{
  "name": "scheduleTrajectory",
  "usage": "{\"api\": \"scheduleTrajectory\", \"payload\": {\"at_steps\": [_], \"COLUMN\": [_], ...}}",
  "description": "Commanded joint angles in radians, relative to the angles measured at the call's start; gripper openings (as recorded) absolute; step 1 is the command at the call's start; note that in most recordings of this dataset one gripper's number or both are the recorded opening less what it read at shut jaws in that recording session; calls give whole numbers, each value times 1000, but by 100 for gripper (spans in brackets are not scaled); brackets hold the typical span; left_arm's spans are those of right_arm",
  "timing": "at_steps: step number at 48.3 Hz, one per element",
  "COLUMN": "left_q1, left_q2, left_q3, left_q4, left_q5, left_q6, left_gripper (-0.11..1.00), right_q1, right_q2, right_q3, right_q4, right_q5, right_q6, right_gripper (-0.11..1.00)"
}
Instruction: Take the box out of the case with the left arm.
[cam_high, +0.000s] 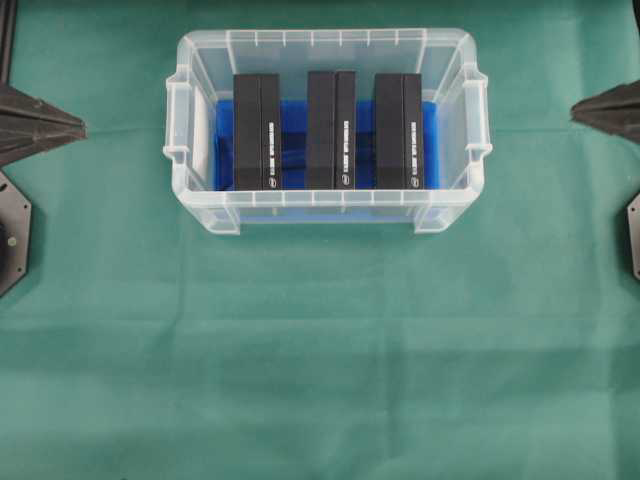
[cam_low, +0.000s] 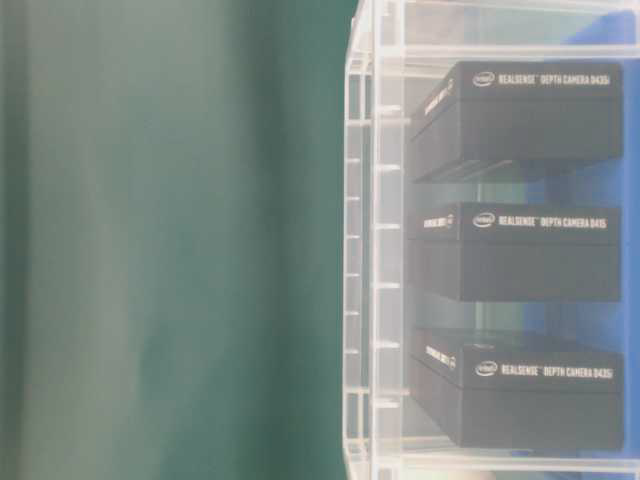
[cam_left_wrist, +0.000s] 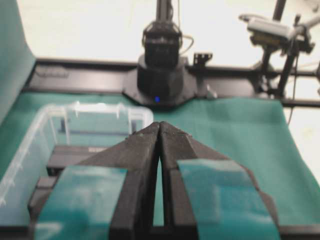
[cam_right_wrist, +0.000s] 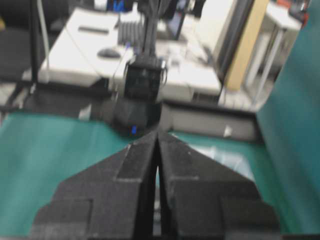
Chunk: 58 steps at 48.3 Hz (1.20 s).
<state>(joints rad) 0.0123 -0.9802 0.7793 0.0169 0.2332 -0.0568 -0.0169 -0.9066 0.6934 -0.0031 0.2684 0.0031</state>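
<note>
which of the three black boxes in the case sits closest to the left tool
The leftmost box in the overhead view. It stands at the case's left end, the side the left tool waits on, while the middle box and the right box lie farther along.

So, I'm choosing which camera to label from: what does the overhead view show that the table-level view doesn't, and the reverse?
Only the overhead view shows the whole case and the tips of the left hand and right hand, both well clear of the case. Only the table-level view makes the box print readable: RealSense Depth Camera D435. Both show three black boxes side by side inside the case on green cloth.
</note>
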Motion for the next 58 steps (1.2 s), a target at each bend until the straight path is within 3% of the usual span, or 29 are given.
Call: {"api": "scheduleTrajectory", "payload": {"at_steps": [1, 5, 11, 26, 33, 38, 49, 54, 58], "left_q1": [3, 3, 3, 2, 0, -2, -2, -2, -2], "left_q2": [9, 11, 21, 120, 178, 209, 216, 218, 221], "left_q3": [-26, -32, -77, -244, -295, -308, -310, -310, -311], "left_q4": [3, 3, 3, 3, 5, 3, 5, 3, 3], "left_q5": [23, 77, 253, 873, 1075, 1150, 1166, 1184, 1207], "left_q6": [-21, -64, -144, -210, -215, -215, -239, -328, -460], "left_gripper": [2, 2, 2, 2, 2, 2, 2, 2, 2], "right_q1": [-2, -2, -2, -2, -2, -2, -2, -2, -2], "right_q2": [18, 26, 48, 164, 207, 213, 213, 213, 213], "right_q3": [-31, -37, -60, -181, -215, -221, -221, -221, -221], "right_q4": [3, 3, 2, -3, -3, -5, -14, -14, -18], "right_q5": [41, 100, 276, 1014, 1266, 1301, 1292, 1292, 1293], "right_q6": [12, 40, 98, 232, 264, 267, 267, 267, 268], "right_gripper": [2, 2, 2, 2, 2, 2, 2, 2, 2]}}
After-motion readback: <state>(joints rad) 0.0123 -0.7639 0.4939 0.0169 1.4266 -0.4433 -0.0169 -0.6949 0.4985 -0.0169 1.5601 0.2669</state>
